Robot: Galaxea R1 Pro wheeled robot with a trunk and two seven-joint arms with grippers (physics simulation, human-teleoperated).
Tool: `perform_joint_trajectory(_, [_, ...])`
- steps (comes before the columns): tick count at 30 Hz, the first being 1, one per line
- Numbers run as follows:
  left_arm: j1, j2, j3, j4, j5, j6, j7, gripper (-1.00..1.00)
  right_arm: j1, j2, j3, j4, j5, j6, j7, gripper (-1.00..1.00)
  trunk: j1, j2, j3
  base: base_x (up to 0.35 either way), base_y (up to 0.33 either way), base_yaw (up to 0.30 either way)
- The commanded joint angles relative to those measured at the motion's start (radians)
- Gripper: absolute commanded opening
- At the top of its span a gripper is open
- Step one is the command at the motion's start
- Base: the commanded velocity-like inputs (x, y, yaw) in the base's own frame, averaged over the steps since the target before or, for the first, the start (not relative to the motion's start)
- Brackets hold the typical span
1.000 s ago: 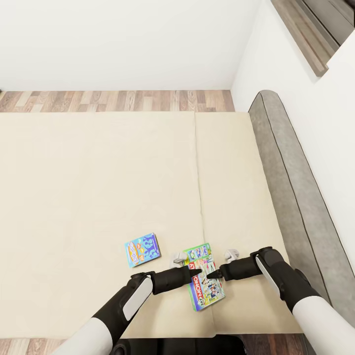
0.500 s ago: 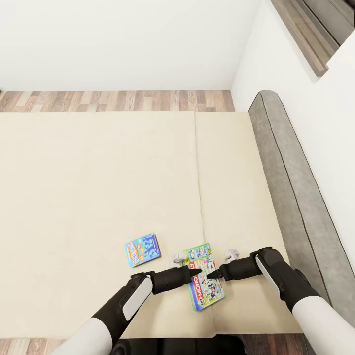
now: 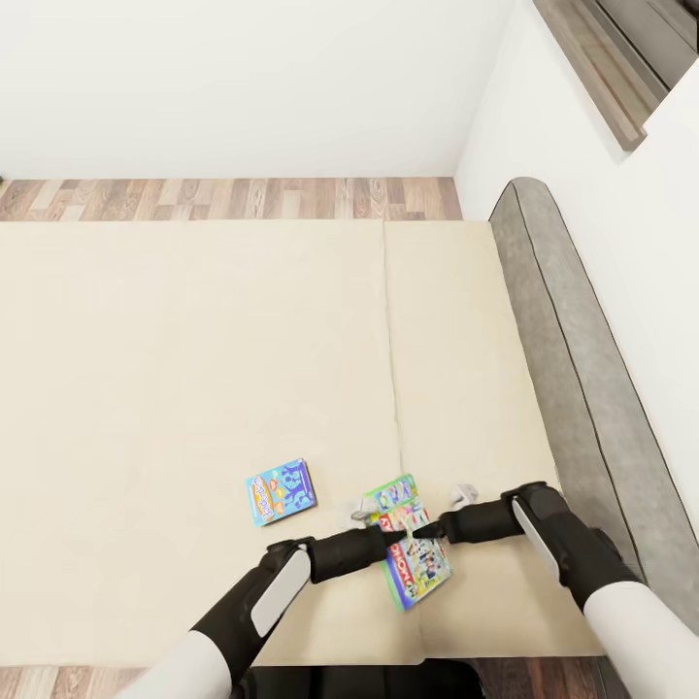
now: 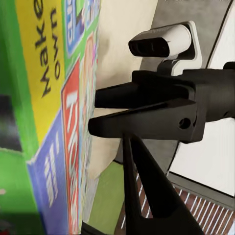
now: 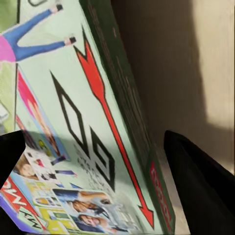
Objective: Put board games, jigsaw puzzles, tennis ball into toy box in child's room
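Observation:
Two board games lie on the bed (image 3: 194,369) near its front edge. The mostly blue one (image 3: 282,491) lies flat by itself. My grippers meet over the white-green one (image 3: 419,573), which sits slightly askew. My left gripper (image 3: 393,532) is shut on it; the box (image 4: 54,98) stands right against my left finger (image 4: 142,196). My right gripper (image 3: 432,531) is open, its fingers (image 5: 196,186) wide apart astride the box's long edge (image 5: 73,122). From the left wrist view, the right gripper (image 4: 93,113) touches the box's side. The toy box, table, puzzles and ball are out of view.
A grey padded headboard (image 3: 573,369) runs along the bed's right side against a white wall (image 3: 602,165). Wood-plank floor (image 3: 233,197) shows beyond the mattress, and a strip of it below the bed's front edge. The mattress has a seam (image 3: 391,369) down its middle.
Both arms have shifted slightly right. The white-green board game has moved with them and turned a little. The blue one has stayed put.

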Motion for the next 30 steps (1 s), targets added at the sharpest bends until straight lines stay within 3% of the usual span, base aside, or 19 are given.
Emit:
perform_joint_trajectory(1, [0.000,-0.009,-0.003,-0.001,0.025,0.017,-0.018,-1.00,0.000,-0.001,0.000,0.000,0.014,-0.013,-0.006,1.00,0.000,0.000,0.000,0.000,0.000,0.000])
perform_joint_trajectory(12, [0.065,0.030,0.008,-0.088,0.024,-0.004,-0.016,-1.00,0.000,-0.018,-0.053,-0.031,0.014,-0.024,-0.011,1.00,0.000,0.000,0.000,0.000,0.000,0.000])
perform_joint_trajectory(30, [0.086,0.055,0.011,-0.116,0.025,-0.014,-0.016,-1.00,0.002,-0.038,-0.062,-0.056,0.014,-0.046,-0.007,1.00,0.000,0.000,0.000,0.000,0.000,0.000])
